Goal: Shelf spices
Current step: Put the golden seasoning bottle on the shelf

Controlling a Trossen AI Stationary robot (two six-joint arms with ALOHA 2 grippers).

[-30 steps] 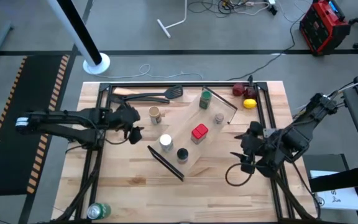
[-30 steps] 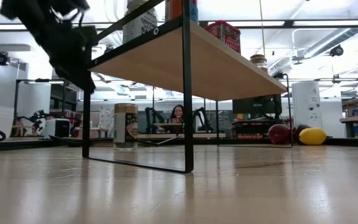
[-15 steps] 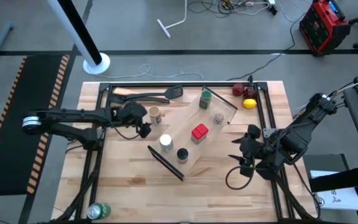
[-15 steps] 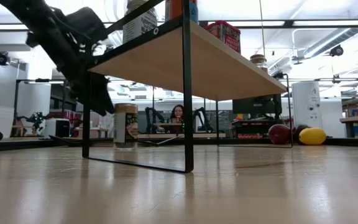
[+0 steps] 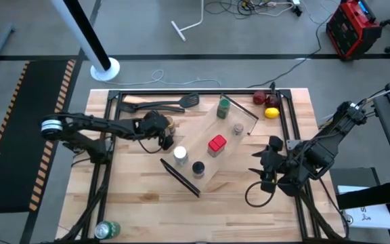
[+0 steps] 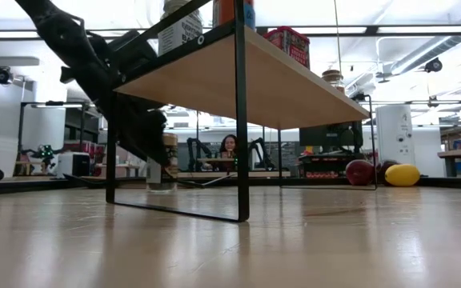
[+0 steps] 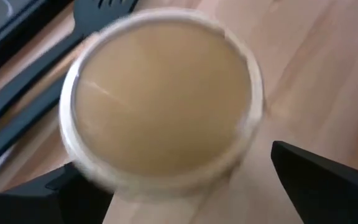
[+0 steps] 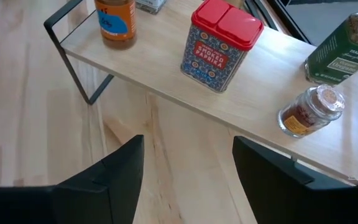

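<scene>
A: Where was the left end effector (image 5: 163, 135)?
B: Directly over the tan-lidded spice jar (image 7: 161, 98) on the worktop (image 5: 235, 196), just beside the shelf (image 5: 232, 156). In the left wrist view its two dark fingers (image 7: 319, 180) stood spread wide either side of the jar's rim, gripping nothing.

A: And the right end effector (image 5: 261, 173)?
B: It waited near the worktop's right side, fingers (image 8: 104, 180) parted and empty, facing the shelf.

A: What stood on the shelf?
B: The red square tin (image 8: 219, 45), the green jar (image 8: 340, 53) and the small silver-topped shaker (image 8: 306, 112), plus the white-capped jar (image 5: 180, 154) and black-capped jar (image 5: 198, 168) toward the other end. Two black spatulas (image 5: 161, 105) lay behind the tan-lidded jar; a yellow lemon (image 5: 271, 112) and dark red fruit (image 5: 259, 97) sat at the far right corner.
</scene>
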